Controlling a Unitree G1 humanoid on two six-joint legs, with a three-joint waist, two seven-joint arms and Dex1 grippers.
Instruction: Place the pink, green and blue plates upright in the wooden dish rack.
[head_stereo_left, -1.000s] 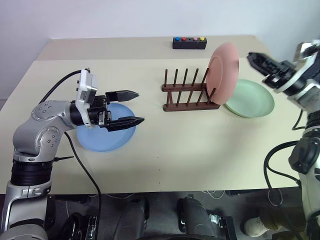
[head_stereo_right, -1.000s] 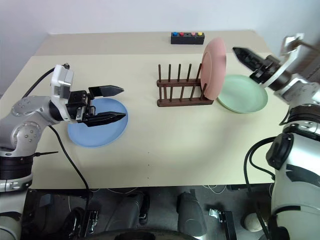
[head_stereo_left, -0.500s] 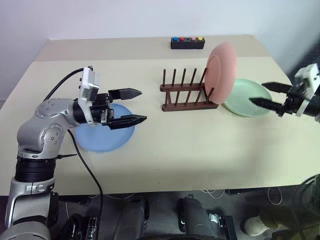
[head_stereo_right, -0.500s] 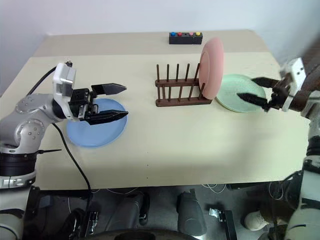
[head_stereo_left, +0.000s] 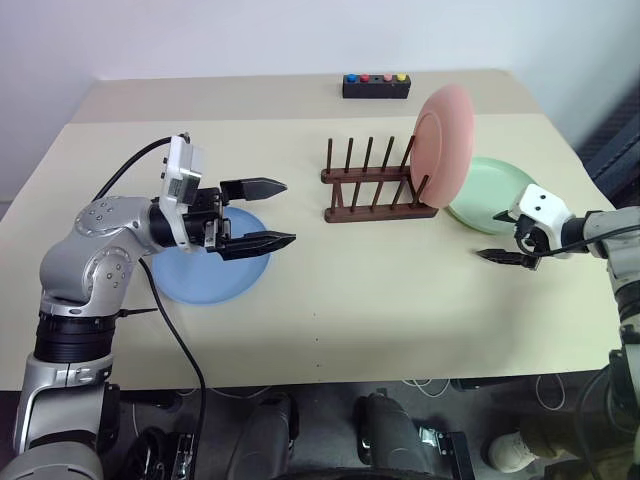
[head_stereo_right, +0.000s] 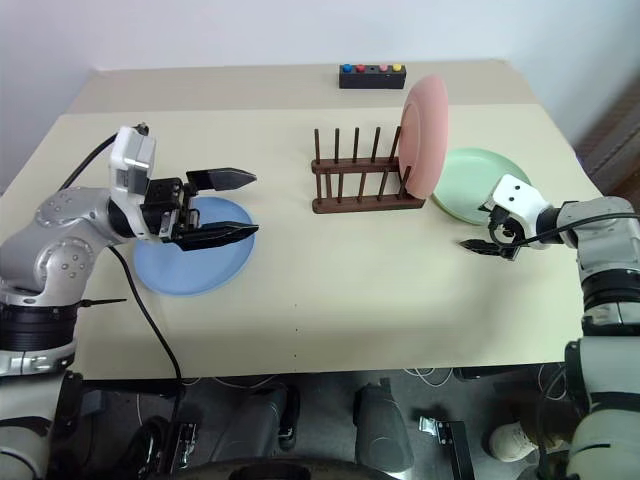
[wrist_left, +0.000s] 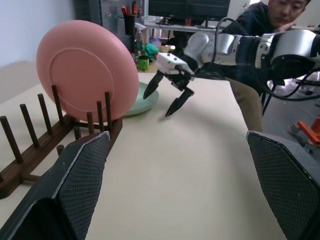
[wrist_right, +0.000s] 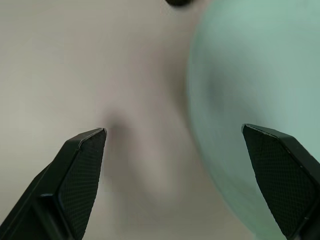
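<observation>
The pink plate (head_stereo_left: 447, 146) stands upright in the right end of the wooden dish rack (head_stereo_left: 375, 190). To the rack's right the green plate (head_stereo_left: 495, 195) lies flat on the table. My right gripper (head_stereo_left: 492, 236) hangs open and tilted down, low over the table at the green plate's near-left rim; the right wrist view has that rim (wrist_right: 250, 100) between its fingers (wrist_right: 80, 165). At the left lies the blue plate (head_stereo_left: 212, 262), flat, and over its right part my left gripper (head_stereo_left: 275, 213) hovers open, pointing level toward the rack, holding nothing.
A small black box with coloured buttons (head_stereo_left: 376, 86) sits at the table's far edge behind the rack. In the left wrist view a person (wrist_left: 260, 20) sits beyond the table's right end. Bare tabletop (head_stereo_left: 380, 290) stretches between the two grippers.
My right arm has dropped from high to the right of the pink plate down to just above the table beside the green plate, rolling its wrist. The left arm has stayed put.
</observation>
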